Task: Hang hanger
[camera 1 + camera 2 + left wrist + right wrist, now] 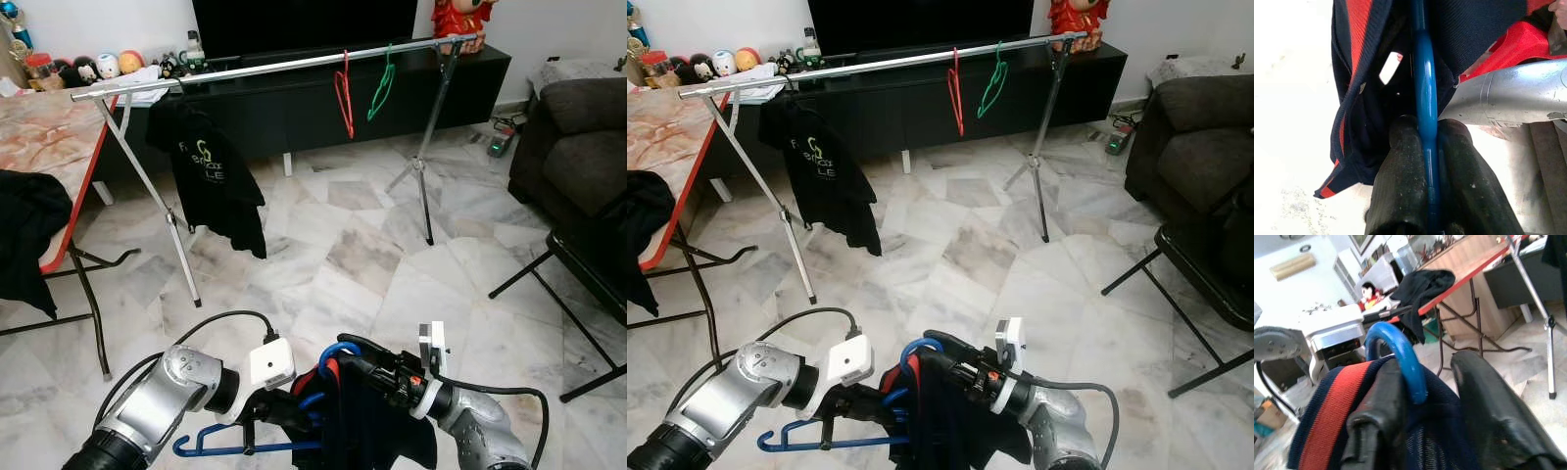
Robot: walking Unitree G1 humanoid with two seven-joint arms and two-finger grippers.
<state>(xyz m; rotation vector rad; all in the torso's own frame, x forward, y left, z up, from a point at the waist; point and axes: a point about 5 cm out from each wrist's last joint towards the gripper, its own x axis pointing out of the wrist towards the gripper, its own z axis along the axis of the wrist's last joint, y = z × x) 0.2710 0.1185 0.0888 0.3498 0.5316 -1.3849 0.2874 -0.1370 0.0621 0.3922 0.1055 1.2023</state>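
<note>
A: Where is the blue plastic hanger (257,443) right now?

B: Low down between both arms, carrying a navy garment with a red stripe (370,423). The left hand (1431,161) is clamped on the hanger's bar; the left wrist view has the two black fingers (1400,181) pressed to either side of the blue rod, with the garment's collar just beyond them. The head views don't give that grip so plainly, as the fingers look small and dark there.

A: And the right hand (1420,391)?

B: It sits at the hanger's curved hook, on the far side of the garment from the left hand. In the right wrist view its fingers stand apart, the hook rising beside one of them and the striped cloth bunched between. Whether that finger truly touches the hook, I can't tell.

A: What lies ahead of the hands?

B: Well beyond them, across the marble floor (362,255), a silver metal clothes rail on tripod legs (274,67). On it hang a black printed T-shirt (211,176), a red wire hanger (344,96) and a green wire hanger (382,86). The right wrist view looks the other way, to a red-edged folding counter (1469,276) draped with dark cloth
</note>
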